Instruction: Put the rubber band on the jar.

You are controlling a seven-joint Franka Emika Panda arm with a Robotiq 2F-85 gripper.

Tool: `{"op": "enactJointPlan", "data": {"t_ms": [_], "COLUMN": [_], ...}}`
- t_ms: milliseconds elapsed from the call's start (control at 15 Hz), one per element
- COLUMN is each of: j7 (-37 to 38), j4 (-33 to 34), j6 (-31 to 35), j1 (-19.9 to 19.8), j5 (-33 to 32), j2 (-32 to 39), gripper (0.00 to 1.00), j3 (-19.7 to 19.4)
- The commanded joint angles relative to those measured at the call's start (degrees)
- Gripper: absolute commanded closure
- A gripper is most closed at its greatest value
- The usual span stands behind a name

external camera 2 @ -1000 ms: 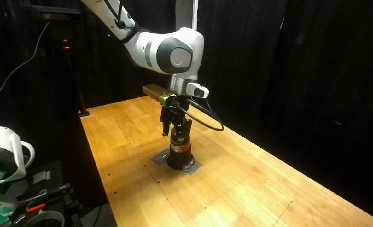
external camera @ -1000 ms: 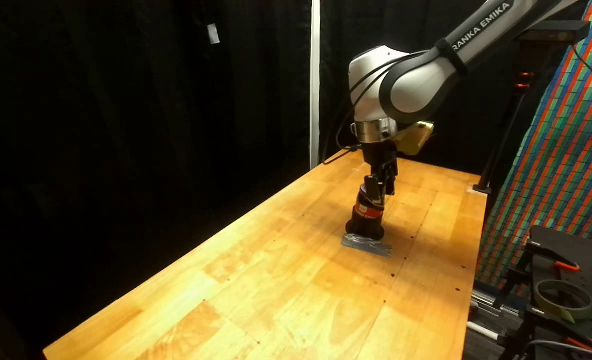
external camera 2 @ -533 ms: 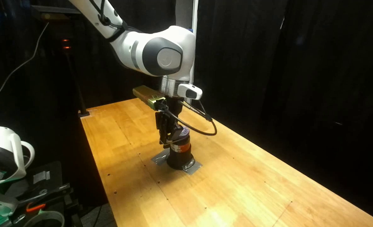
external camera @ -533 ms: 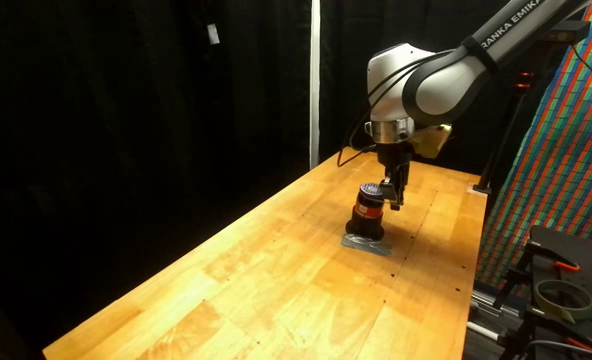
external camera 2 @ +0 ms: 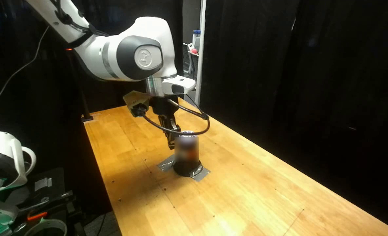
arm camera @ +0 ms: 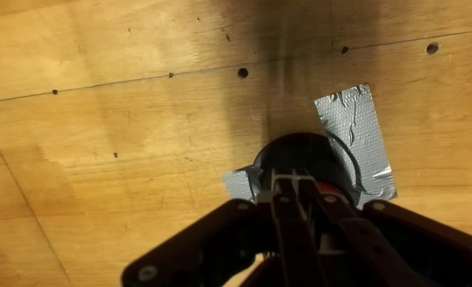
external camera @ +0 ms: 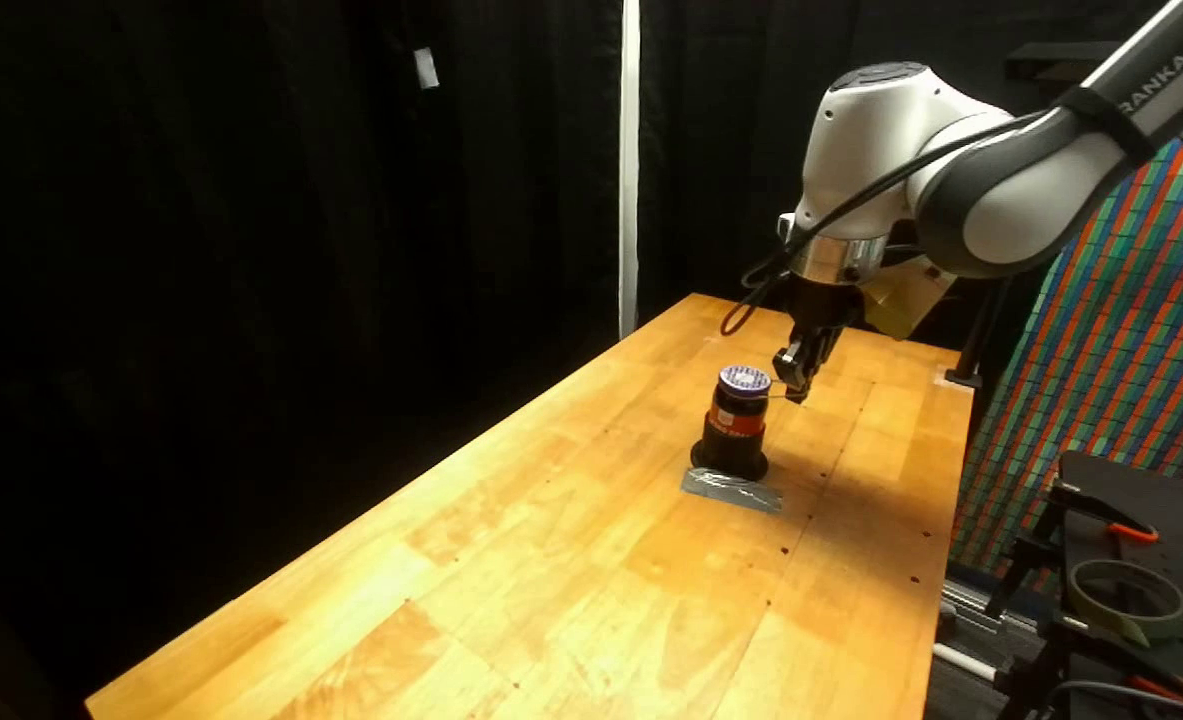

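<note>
Jar [external camera: 735, 425] just beside the gripper [external camera: 797, 385]

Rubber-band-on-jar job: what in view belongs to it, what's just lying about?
For the job:
jar
rubber band
gripper
duct tape strips on the black base (fixturing, I'd say)

Lying about:
roll of tape
white headset, apparently VR

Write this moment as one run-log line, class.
claw: looks shut, beside jar; rubber band: stretched between them; jar: upright; release: not yet
</note>
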Motion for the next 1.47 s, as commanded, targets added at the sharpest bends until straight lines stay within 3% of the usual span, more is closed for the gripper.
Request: {"op": "enactJointPlan", "data": {"t_ms": [0,267,933,1200,1400], "j7": [11.83,23.50,61.28,68.72,71.32], "j4": [-7.66,-9.70,-5.84,-5.29,-5.26], "j6": [4.22,7.38,7.60,6.90,6.82], "j1": [0.91,0.19,3.42,3.73,3.67], "j5": [-10.90,-24.68,-72.09,-81.75,-85.12], "j2": [-6.56,-6.76,-3.21,-0.81,0.40], "gripper": [0.89,0.90,0.89,0.90,0.89], "j3": [-0.79,0.81,1.36,1.68,1.75]}}
